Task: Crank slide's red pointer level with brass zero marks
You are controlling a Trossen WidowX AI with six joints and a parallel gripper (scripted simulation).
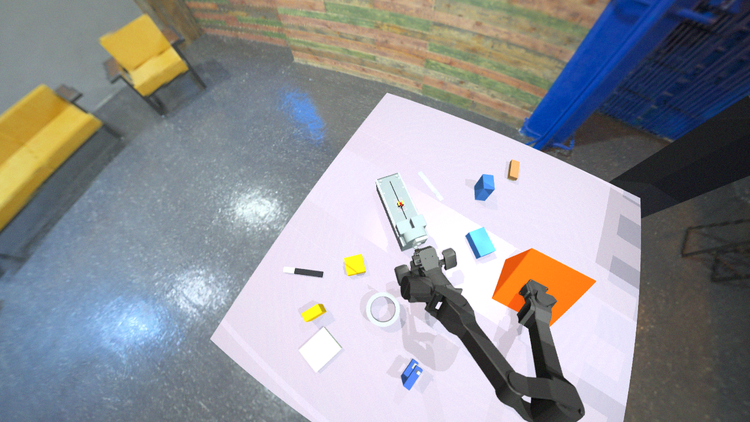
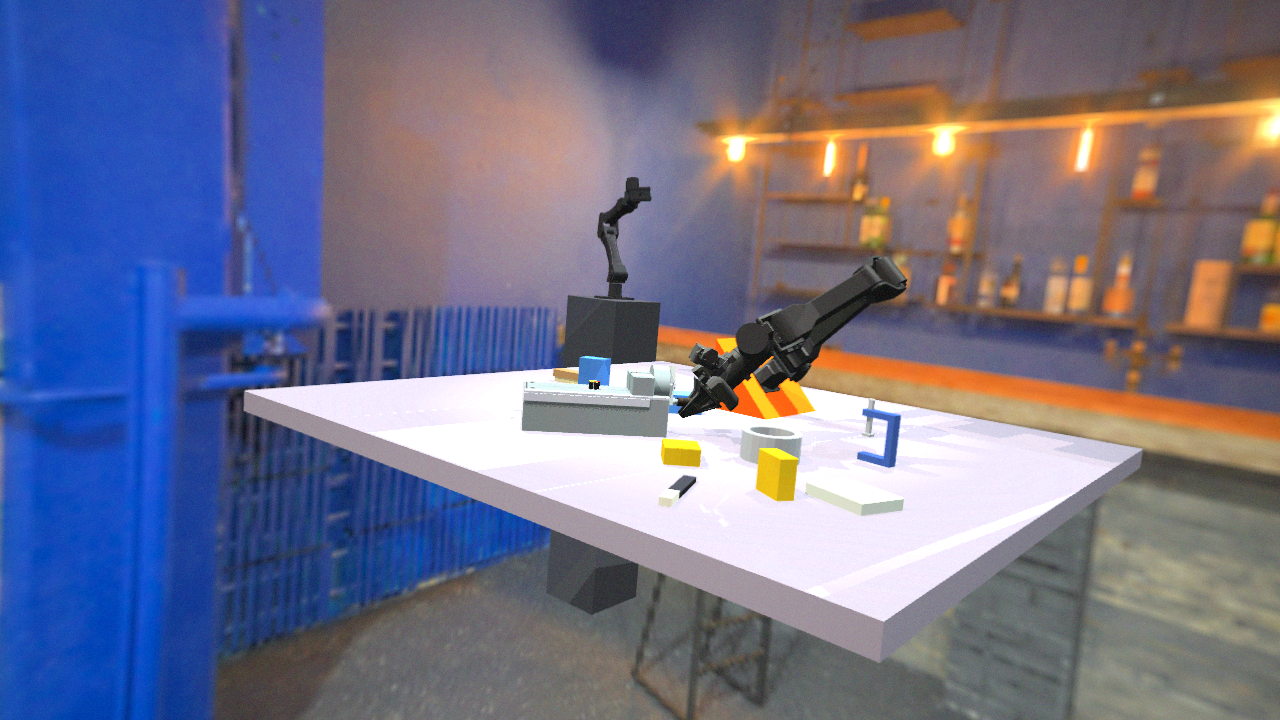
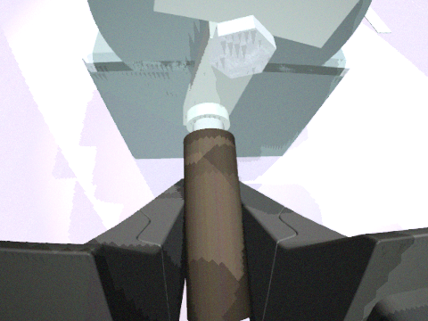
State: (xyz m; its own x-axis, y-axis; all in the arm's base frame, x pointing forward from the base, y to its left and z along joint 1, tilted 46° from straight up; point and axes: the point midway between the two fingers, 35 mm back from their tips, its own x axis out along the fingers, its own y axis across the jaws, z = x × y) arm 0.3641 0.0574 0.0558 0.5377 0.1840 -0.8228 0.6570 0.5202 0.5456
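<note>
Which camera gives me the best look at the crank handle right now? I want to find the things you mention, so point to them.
The wrist view: it shows the brown crank handle (image 3: 215,223) large and close, clamped between the fingers of the gripper (image 1: 418,251) (image 2: 682,411) (image 3: 207,188). In the top and exterior views, the gripper hides the handle, leaving only its place at the machine's (image 1: 395,196) (image 2: 590,416) end.

The top view looks steeply down from high above the light tabletop, turned so the table's corners point toward the frame's edges; the black robot arm reaches in from the lower right. The exterior view stands farther off to one side, slightly above table height, facing across the tabletop to a bottle-lined shelf wall (softly blurred). The wrist view is the closest, looking along the gripper's fingers past a brown crank handle to the grey machine. Top and exterior share the tabletop, arm and machine.
</note>
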